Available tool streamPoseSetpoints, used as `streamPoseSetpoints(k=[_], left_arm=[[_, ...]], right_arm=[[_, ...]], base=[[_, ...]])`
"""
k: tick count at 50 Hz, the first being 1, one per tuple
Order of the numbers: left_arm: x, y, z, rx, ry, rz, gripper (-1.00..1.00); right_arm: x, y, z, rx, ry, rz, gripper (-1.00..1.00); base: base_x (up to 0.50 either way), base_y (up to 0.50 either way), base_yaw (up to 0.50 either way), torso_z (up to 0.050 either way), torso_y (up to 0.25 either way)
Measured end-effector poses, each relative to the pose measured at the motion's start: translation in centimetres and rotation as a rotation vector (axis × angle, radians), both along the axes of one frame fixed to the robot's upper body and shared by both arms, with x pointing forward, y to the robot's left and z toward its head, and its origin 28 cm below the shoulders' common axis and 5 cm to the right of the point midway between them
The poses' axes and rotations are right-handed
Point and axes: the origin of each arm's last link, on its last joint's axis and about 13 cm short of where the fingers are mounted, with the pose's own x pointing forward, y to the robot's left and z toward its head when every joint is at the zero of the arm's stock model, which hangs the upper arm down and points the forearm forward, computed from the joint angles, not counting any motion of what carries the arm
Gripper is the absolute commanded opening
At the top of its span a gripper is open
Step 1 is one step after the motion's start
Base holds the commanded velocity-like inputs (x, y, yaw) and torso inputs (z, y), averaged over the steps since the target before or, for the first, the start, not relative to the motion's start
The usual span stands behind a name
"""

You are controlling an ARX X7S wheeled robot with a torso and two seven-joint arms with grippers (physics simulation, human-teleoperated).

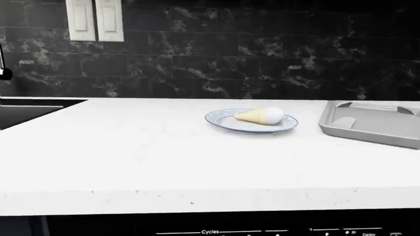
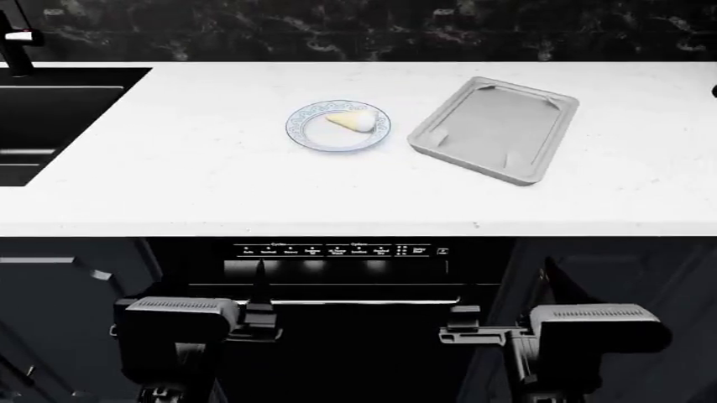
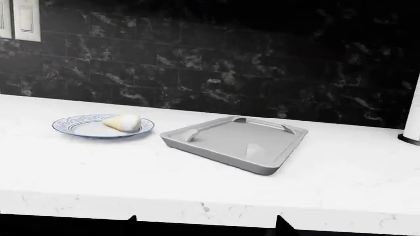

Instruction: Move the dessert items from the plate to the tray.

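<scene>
On the white counter stands a blue-rimmed plate (image 2: 305, 133) (image 1: 220, 119) (image 3: 75, 129). A pale yellow ice-cream cone with a white scoop (image 2: 353, 121) (image 1: 262, 116) (image 3: 123, 123) lies on it on its side. To the plate's right sits the light-grey tray (image 2: 494, 128) (image 1: 374, 129) (image 3: 229, 140), with nothing in it. Both arms hang below the counter's front edge, far from the plate. My left gripper (image 2: 260, 317) is dark and its jaws do not show clearly. My right gripper (image 3: 204, 222) (image 2: 468, 336) shows two fingertips set wide apart, holding nothing.
A black sink basin (image 2: 45, 117) with a faucet (image 2: 13, 38) sits at the counter's left end. A dishwasher control panel (image 2: 336, 249) runs under the counter edge. Dark tiled wall with white switches (image 1: 95, 19) stands behind. A white upright object (image 3: 413, 115) stands at the far right.
</scene>
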Motion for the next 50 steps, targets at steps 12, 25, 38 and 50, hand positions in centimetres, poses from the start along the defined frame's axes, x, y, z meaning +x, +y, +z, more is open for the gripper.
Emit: streamPoseSetpoints(k=[12,25,38,50], left_arm=[[0.7,0.9,5.4,-0.023,-0.003,-0.017,1.00],[3.4,1.9,12.8,-0.006,0.065,-0.078,1.00],[5.0,2.4,18.6,0.065,0.172,-0.157,1.00],[5.2,2.9,21.2,0.091,0.214,-0.185,1.00]], right_arm=[[0.4,-1.1,5.5,0.017,0.014,0.012,1.00],[2.3,-3.4,12.4,0.033,0.141,0.007,1.00],[2.4,-5.0,18.6,-0.069,0.280,0.065,1.00],[1.7,-5.9,21.7,-0.100,0.331,0.080,1.00]], base=[[0.00,0.00,0.00,0.000,0.000],[0.00,0.00,0.00,0.000,0.000],[0.16,-0.02,0.00,0.000,0.000],[0.50,-0.10,0.00,0.000,0.000]])
